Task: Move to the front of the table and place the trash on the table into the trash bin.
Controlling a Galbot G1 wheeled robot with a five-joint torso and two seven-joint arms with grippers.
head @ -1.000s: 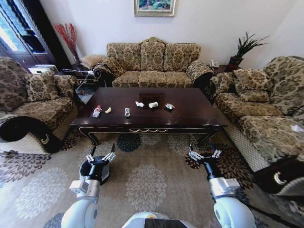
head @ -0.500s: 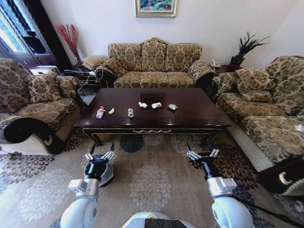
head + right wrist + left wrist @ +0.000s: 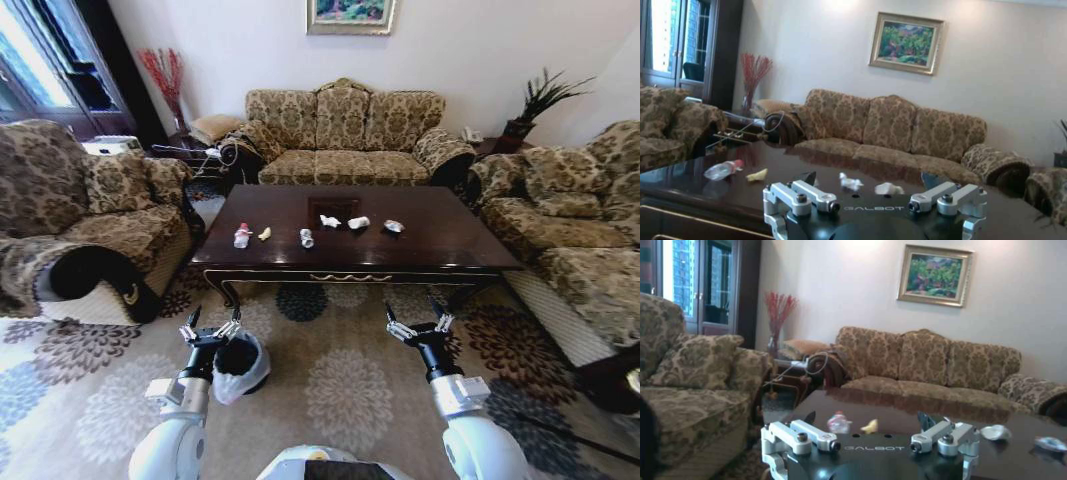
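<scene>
The dark glossy table (image 3: 440,238) stands ahead of me on the carpet. On it lie the trash items: a clear bottle with a red cap (image 3: 242,236), a yellow scrap (image 3: 265,233), a crushed can (image 3: 307,238), white tissues (image 3: 329,221) and a colourful wrapper (image 3: 394,226). The black trash bin (image 3: 240,366) with its white bag sits on the carpet by my left gripper (image 3: 210,329), which is open and empty. My right gripper (image 3: 419,325) is open too, held over the carpet short of the table. The bottle (image 3: 837,422) and scrap (image 3: 870,426) lie beyond the left gripper (image 3: 868,420).
Patterned sofas flank the table: one on the left (image 3: 90,220), one behind (image 3: 345,135), one on the right (image 3: 580,230). A side table with red twigs (image 3: 165,75) stands in the back left corner. Carpet (image 3: 340,390) lies open between me and the table.
The whole head view has shifted right, so the camera has moved. The table sits a little closer, and more of the bin's white bag shows beside the left gripper. Both arms keep their pose.
</scene>
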